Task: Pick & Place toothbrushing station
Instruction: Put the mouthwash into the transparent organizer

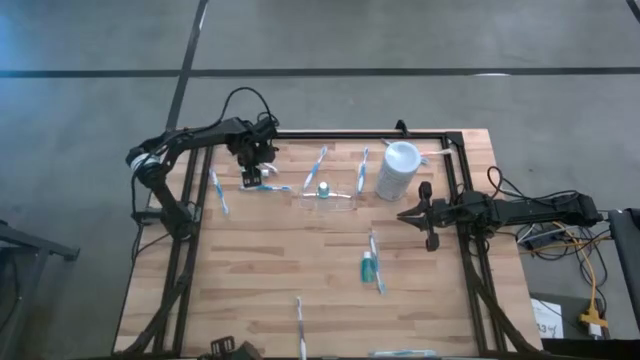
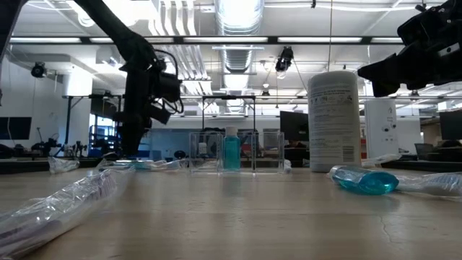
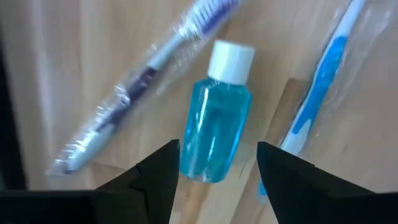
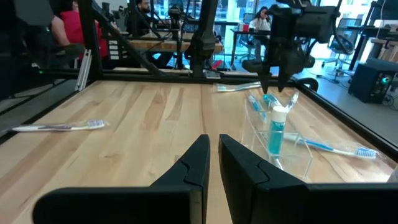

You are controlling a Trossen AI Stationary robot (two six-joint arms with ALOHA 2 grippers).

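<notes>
**Loose toothbrushes up front, one tube in the holder**

Closest in the low view, a wrapped toothbrush point(image 2: 58, 209) lies flat on the worktop point(image 1: 270, 270), well in front of the clear holder point(image 1: 343, 201). A teal tube point(image 2: 364, 180) lies loose on the same near side, beside another brush. One teal tube point(image 1: 323, 190) stands upright inside the holder, the only item stowed. The white canister point(image 1: 398, 170) stands just right of the holder.

Two more toothbrushes point(image 1: 318, 165) lie just behind the holder. The left gripper point(image 1: 252, 178) hangs well to its left, fingers released and spread around a third tube point(image 3: 216, 134) lying flat between two wrapped brushes. It grasps nothing. The right gripper point(image 1: 408, 214) waits clenched and empty, right of the holder.

By my reading, the job is barely begun, with every brush and two tubes left to place.
</notes>
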